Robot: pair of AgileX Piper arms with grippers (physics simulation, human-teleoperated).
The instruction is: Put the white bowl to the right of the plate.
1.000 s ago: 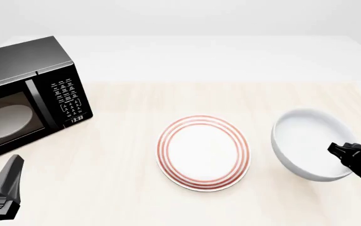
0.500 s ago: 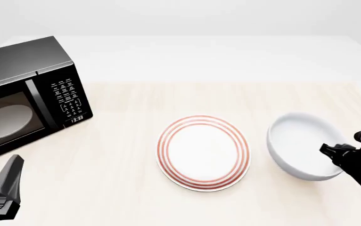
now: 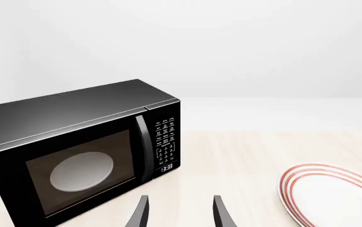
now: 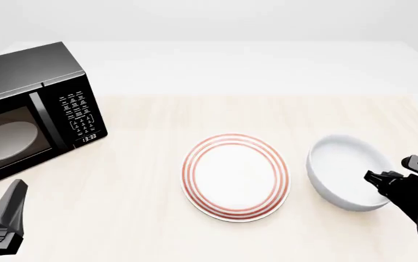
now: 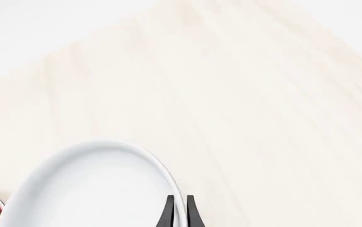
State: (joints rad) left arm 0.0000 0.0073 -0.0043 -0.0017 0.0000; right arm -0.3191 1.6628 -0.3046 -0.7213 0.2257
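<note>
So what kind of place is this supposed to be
Likely a simulated kitchen tabletop: a black microwave, a red-ringed plate and a white bowl sit on a pale wooden table, the bowl's rim pinched by the right gripper.

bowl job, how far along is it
Mostly done: the bowl already sits to the right of the plate, with a gap between them. In hand: the right claw is clamped on the bowl's rim. Whether the bowl rests on the table is unclear. Left: releasing and withdrawing. The left claw is open, idle by the microwave.
</note>
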